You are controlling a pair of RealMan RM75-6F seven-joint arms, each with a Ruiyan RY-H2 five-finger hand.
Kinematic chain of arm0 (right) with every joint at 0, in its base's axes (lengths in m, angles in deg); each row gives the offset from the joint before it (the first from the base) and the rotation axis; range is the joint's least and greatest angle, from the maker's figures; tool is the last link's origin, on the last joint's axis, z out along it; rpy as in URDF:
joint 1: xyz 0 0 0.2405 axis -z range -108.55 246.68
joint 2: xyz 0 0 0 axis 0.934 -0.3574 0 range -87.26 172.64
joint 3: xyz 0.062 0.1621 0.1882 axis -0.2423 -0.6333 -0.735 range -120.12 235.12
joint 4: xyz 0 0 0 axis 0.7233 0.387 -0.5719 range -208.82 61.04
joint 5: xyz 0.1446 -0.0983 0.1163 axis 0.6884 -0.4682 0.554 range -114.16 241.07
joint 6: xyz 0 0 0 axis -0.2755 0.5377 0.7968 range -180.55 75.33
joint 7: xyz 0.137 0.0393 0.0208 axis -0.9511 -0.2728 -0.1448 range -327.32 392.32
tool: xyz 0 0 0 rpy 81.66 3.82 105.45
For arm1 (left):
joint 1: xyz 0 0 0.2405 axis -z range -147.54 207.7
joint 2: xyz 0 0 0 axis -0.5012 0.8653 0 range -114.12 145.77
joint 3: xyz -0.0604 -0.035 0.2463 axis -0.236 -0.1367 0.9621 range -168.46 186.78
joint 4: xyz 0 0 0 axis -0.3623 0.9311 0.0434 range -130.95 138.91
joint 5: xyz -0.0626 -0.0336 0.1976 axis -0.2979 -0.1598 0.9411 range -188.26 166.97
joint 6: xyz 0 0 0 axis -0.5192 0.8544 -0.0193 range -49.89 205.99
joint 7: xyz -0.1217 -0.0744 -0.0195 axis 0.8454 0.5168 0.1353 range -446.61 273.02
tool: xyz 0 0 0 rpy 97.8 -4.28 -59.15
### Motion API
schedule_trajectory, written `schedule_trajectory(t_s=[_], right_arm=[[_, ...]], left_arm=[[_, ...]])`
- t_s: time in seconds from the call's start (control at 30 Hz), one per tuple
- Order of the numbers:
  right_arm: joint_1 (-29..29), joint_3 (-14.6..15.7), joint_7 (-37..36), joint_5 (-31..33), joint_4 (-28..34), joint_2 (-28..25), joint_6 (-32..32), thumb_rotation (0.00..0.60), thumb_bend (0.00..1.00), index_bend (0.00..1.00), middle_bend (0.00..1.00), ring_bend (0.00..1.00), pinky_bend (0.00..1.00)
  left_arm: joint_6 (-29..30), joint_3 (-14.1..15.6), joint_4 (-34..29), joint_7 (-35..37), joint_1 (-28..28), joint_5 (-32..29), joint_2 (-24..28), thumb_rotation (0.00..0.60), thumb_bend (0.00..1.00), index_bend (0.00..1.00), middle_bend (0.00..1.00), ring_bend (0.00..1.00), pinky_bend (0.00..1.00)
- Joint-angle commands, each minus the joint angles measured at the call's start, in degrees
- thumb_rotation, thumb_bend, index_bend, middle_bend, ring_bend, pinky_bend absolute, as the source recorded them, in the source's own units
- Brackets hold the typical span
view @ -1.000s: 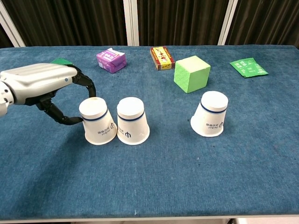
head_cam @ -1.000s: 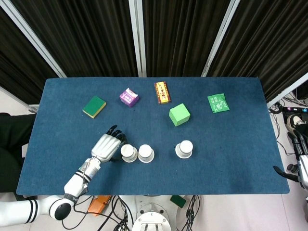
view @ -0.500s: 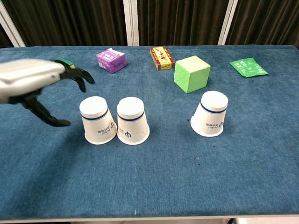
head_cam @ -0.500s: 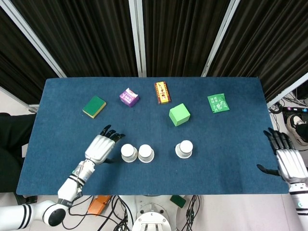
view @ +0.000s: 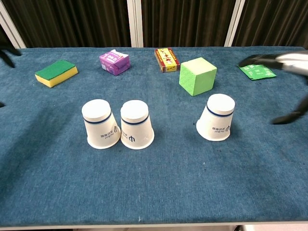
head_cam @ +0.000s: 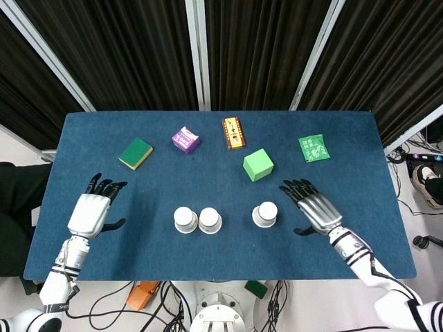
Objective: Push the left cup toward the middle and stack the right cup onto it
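Reaching for right cup (head_cam: 265, 214) | right hand (head_cam: 315, 209) spreading empty at its 3 o'clock, readying a grasp | left hand (head_cam: 92, 210) idling open, clearing left cup (head_cam: 185, 219)

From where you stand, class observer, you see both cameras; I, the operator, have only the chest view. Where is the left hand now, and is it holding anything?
Observer: The left hand hangs open over the table's left edge, well clear of the left cup.
Operator: And the right hand? I see only dark fingertips at my frame's edge.
Observer: The right hand is open, palm down, just right of the right cup, not touching it.
Operator: Is anything lying between that hand and the cup?
Observer: No, only bare blue table separates them; the green packet lies farther back.
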State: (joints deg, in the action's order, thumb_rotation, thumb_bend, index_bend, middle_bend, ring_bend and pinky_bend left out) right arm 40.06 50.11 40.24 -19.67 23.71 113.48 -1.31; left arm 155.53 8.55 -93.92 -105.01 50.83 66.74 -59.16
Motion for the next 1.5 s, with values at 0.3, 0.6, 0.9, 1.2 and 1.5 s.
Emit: schedule_trajectory(t_s=[0.3,0.6,0.9,1.2,1.5], right_arm=[[-5.36,-0.65,6.97,8.77,-0.18,3.84,-5.43,0.600,0.31,0.23,0.07,0.00,0.09],[-7.13,-0.11,7.41,10.13,-2.18,6.59,-4.78,0.600,0.44,0.42,0.11,0.00,0.12],[-8.20,-2.48,4.00,7.70,5.27,1.79,-2.01,0.600,0.47,0.45,0.11,0.02,0.12],[-16.61,-9.25,1.31,12.50,13.65,-0.63,-8.04,0.600,0.47,0.43,0.11,0.02,0.12],[-26.29,-10.05,8.54,24.29,11.31,5.72,-9.94,0.600,0.47,0.42,0.11,0.02,0.12]], left_arm=[[-0.92,0.19,2.33,3.46,-1.60,0.47,0.17,0.600,0.17,0.17,0.25,0.18,0.03],[-1.08,-0.46,2.46,3.39,-2.24,0.63,0.28,0.600,0.17,0.17,0.25,0.17,0.03],[-0.24,-0.63,1.74,3.83,-3.67,0.78,1.51,0.600,0.18,0.17,0.25,0.17,0.03],[-0.33,-0.48,1.74,4.50,-4.65,1.07,1.65,0.600,0.18,0.17,0.25,0.17,0.03],[-0.52,-0.73,2.58,5.42,-5.47,0.71,1.45,0.600,0.18,0.17,0.25,0.17,0.03]])
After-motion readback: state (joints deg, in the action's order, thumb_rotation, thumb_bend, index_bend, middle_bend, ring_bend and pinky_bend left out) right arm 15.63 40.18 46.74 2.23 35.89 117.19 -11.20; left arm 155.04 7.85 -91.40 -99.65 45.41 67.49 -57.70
